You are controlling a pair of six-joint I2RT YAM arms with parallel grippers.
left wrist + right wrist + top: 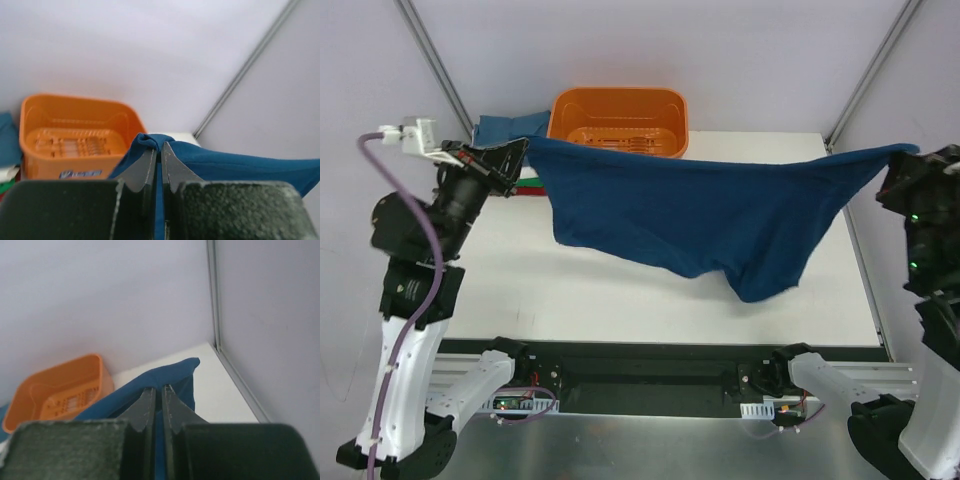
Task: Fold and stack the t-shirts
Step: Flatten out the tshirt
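Hanging between the two arms in the top view, the dark blue t-shirt (710, 215) was stretched along its upper edge. One corner was pinched in the left gripper (523, 152) and the other in the right gripper (898, 157). Its body sagged below the fingertips over the white table (620, 300); whether the lowest fold touched it could not be told. Beyond the left fingertips sat the orange plastic basket (620, 115), a folded teal-blue t-shirt (505, 128) just beside it.

In the left wrist view, its fingers (144, 170) were pressed together on a bunched corner of the shirt, which ran off to their right. The basket stood ahead to their left.

In the right wrist view, its fingers (145, 405) were likewise clamped on the cloth. The cloth's tip poked out past them, and the basket lay ahead to their left.
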